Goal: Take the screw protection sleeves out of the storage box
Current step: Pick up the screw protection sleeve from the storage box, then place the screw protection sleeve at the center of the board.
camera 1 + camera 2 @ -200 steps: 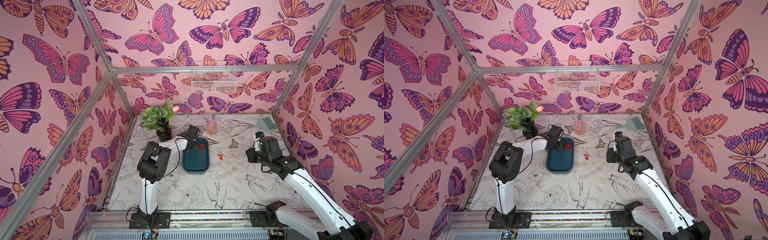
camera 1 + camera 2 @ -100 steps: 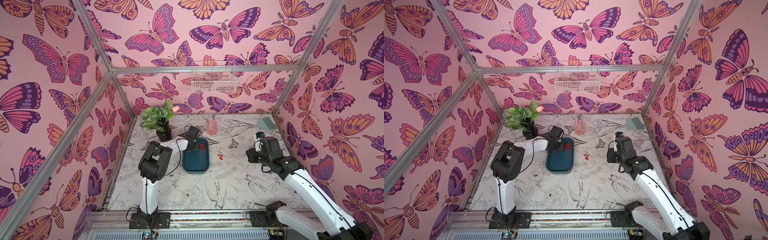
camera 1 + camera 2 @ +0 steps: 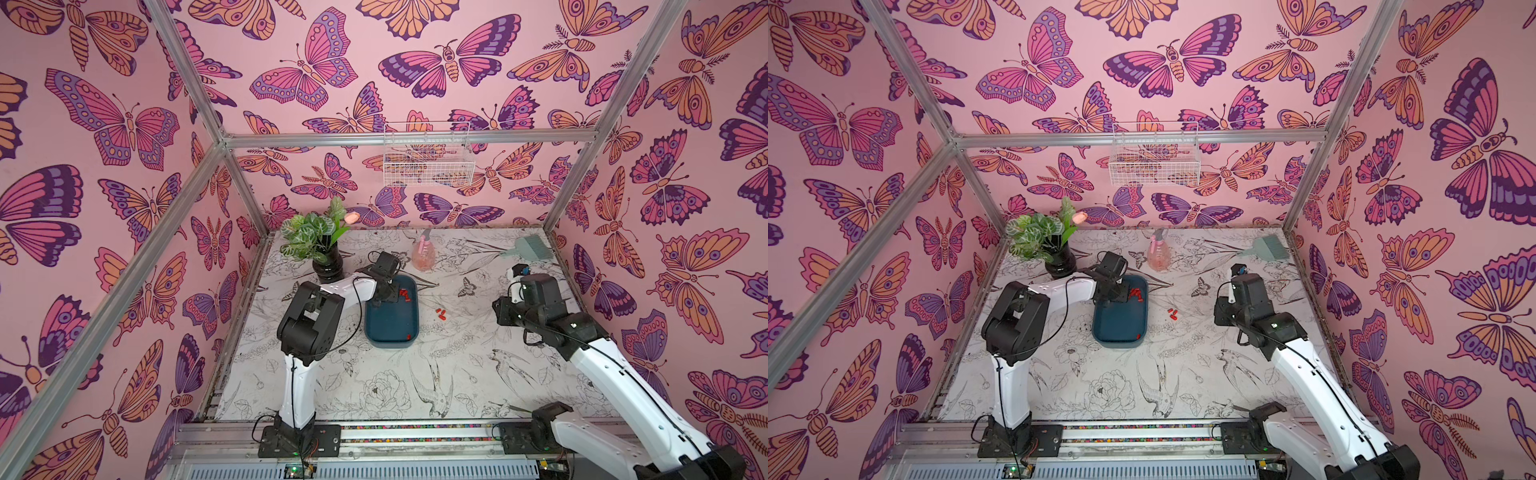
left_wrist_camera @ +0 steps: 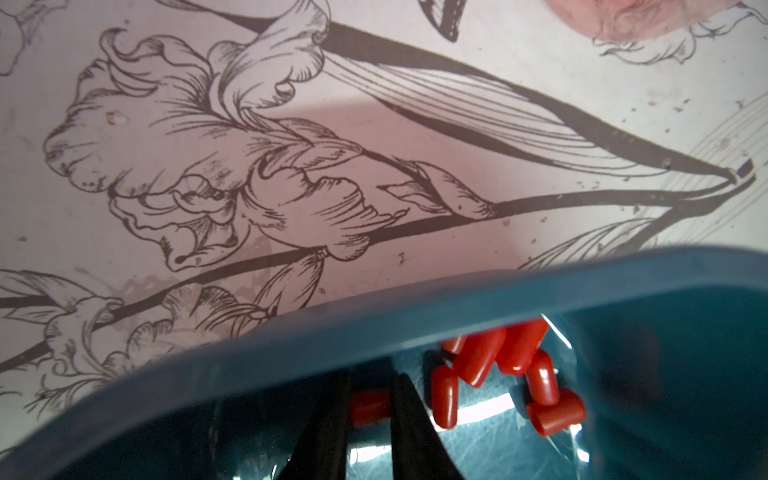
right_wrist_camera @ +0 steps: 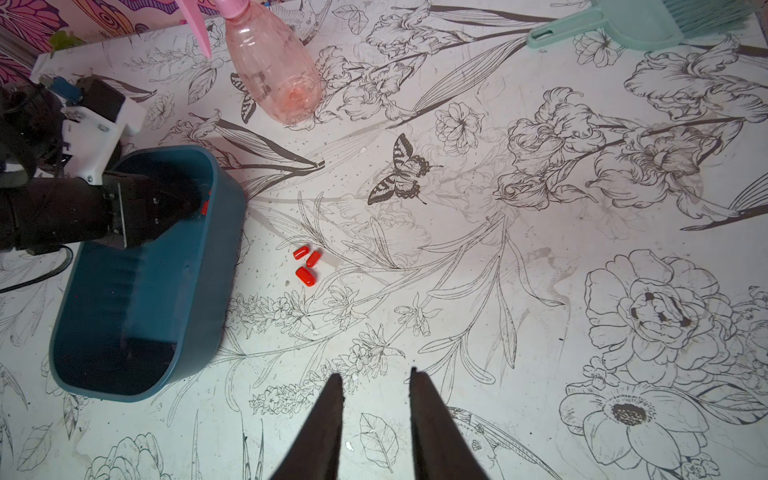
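Nearest, the right claw (image 5: 376, 374) hangs over the bare table (image 5: 498, 291), jaws apart and empty, well apart from the storage box (image 3: 388, 345). A stray sleeve (image 3: 408, 336) lies at the box's near end, and three screw protection sleeves (image 5: 306, 264) already sit out on the table just beside it. At the far end, the left claw (image 4: 371, 384) has drawn its jaws in and now clamps on a single sleeve (image 4: 370, 409), which touches both fingers, next to a loose cluster (image 4: 498, 365) against the rim. The grip looks ready for lifting out, though most sleeves remain inside. Beyond stands a pink spray bottle (image 3: 423, 257).
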You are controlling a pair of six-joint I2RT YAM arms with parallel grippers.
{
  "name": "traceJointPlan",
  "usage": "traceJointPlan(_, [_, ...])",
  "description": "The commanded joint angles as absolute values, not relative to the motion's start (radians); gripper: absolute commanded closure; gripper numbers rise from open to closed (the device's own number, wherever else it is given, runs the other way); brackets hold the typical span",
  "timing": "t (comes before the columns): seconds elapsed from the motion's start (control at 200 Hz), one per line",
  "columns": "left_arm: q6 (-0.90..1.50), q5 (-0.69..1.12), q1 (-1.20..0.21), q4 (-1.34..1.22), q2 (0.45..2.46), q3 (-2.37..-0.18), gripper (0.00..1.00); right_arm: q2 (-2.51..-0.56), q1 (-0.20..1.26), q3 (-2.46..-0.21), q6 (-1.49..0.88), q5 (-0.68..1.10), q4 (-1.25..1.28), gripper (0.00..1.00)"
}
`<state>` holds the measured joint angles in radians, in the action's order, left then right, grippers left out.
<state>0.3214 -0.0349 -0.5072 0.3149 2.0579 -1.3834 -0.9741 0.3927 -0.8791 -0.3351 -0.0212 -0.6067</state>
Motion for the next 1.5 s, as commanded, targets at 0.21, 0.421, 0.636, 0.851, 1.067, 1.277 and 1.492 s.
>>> traceJointPlan(0.21, [0.328,-0.015,-0.530,0.363,1.947,-1.360,0.79,-0.965,0.382,-0.871,-0.326,-0.008,-0.620,0.68])
traceJointPlan(0.421, [0.346,-0.022,-0.561,0.390,1.850,-1.327,0.79,-0.963,0.381,-0.874,-0.327,-0.002,-0.621,0.68])
traceJointPlan(0.636, [0.360,-0.023,-0.620,0.424,1.776,-1.326,0.79,-0.963,0.380,-0.883,-0.328,0.000,-0.623,0.68])
traceJointPlan(0.851, [0.371,-0.023,-0.678,0.450,1.750,-1.369,0.78,-0.959,0.380,-0.884,-0.330,0.000,-0.627,0.68])
traceJointPlan(1.067, [0.375,-0.023,-0.733,0.477,1.776,-1.424,0.78,-0.948,0.379,-0.876,-0.333,0.001,-0.633,0.68])
traceJointPlan(1.277, [0.379,-0.023,-0.783,0.483,1.832,-1.482,0.78,-0.929,0.379,-0.858,-0.336,0.003,-0.641,0.68])
traceJointPlan(1.492, [0.376,-0.018,-0.809,0.494,1.903,-1.551,0.78,-0.919,0.375,-0.850,-0.335,0.001,-0.646,0.68])
